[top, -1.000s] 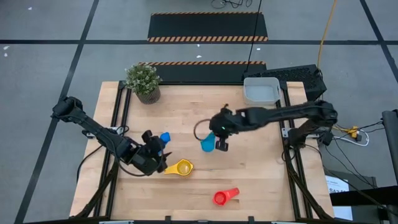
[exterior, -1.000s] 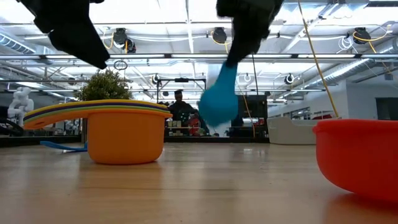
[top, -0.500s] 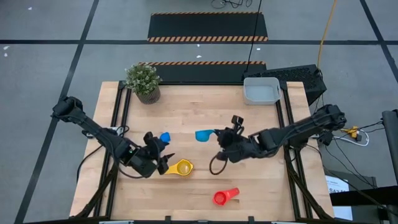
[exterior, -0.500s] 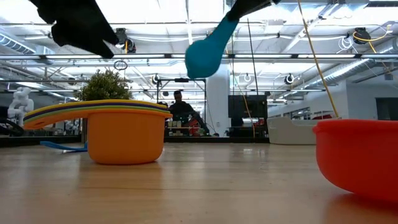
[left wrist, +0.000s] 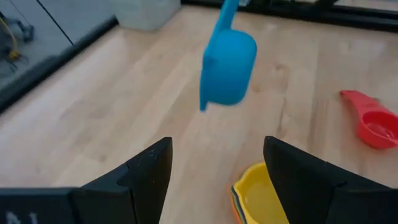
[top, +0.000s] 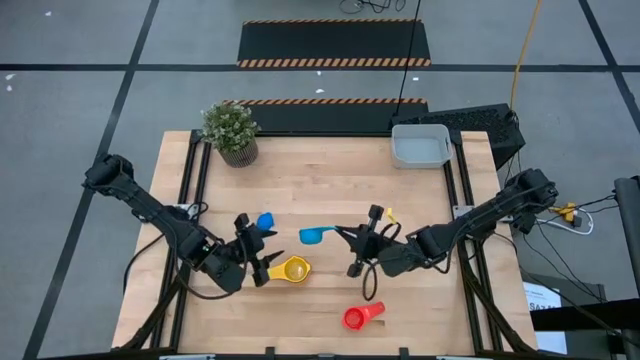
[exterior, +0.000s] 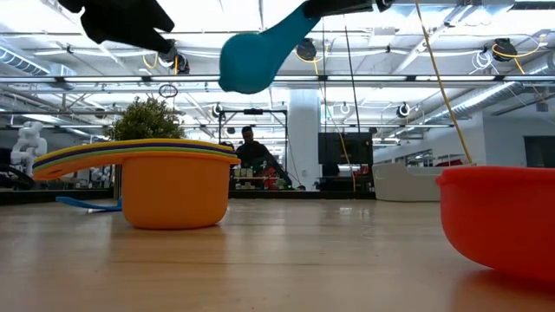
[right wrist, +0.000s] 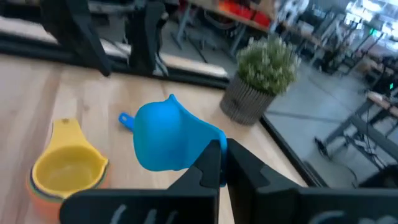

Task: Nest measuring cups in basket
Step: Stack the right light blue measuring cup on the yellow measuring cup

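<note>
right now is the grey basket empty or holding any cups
Empty: the high view shows the basket with a bare floor and no cups inside.

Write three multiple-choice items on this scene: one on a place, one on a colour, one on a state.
1. Where is the basket?
A. at a far table corner, by the right arm's side
B. beside the potted plant
C. under the left gripper

2. What colour is the measuring cup lying alone near the table's front edge?
A. green
B. red
C. yellow

3. How is the light blue cup placed?
A. inside the basket
B. flat on the table
C. held in the air by the right gripper

Answers: 1 A, the high view shows it at that corner. 2 B, the red cup lies there. 3 C, the low view shows it well above the tabletop, gripped by its handle.
</note>
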`<state>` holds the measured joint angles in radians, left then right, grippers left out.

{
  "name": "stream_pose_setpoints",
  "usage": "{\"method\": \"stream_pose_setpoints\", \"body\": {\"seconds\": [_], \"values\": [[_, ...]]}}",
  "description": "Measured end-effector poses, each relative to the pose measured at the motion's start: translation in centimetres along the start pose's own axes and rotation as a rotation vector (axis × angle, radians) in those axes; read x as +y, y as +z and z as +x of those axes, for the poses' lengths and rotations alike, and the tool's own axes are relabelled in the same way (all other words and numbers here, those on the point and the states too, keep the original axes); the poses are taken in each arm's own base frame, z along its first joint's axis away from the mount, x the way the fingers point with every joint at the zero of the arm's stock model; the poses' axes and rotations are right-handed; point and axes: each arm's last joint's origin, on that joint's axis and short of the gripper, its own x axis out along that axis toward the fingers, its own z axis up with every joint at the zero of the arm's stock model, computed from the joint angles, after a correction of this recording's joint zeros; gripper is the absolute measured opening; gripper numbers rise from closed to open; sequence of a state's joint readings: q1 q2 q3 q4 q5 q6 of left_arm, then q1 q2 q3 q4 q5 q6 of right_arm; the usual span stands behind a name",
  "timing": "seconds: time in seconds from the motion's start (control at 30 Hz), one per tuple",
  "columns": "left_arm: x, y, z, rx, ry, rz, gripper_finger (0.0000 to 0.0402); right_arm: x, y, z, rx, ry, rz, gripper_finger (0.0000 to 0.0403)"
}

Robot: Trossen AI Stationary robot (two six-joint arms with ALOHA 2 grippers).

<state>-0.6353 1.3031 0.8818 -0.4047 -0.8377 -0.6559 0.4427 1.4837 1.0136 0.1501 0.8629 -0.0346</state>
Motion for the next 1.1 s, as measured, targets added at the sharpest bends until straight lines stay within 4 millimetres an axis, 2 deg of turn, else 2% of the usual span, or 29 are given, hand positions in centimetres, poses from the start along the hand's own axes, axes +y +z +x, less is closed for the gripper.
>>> {"method": "stream_pose_setpoints", "body": {"seconds": [0.27,0.53,0.7,0.93,1.1], "values": [[-0.4,-0.2,-0.2,-0.056,0.053,0.092,0.0253,-0.1,-2.0,-0.2,-0.171,0.034,0.027,0.0000],[-0.1,0.1,0.0,-0.094,0.107,0.103,0.0253,-0.9,-2.9,-0.9,-0.175,0.030,0.026,0.0000],[-0.5,1.7,0.5,-0.178,0.085,0.071,0.0253,-0.5,-3.3,-0.5,-0.158,0.027,0.001,0.0000],[-1.4,3.0,3.2,-0.245,0.027,0.120,0.0253,0.7,-2.5,0.7,-0.125,0.024,-0.037,0.0000],[-1.8,3.2,5.6,-0.236,0.003,0.173,0.0253,1.6,-1.9,1.6,-0.050,0.032,-0.089,0.0000]]}}
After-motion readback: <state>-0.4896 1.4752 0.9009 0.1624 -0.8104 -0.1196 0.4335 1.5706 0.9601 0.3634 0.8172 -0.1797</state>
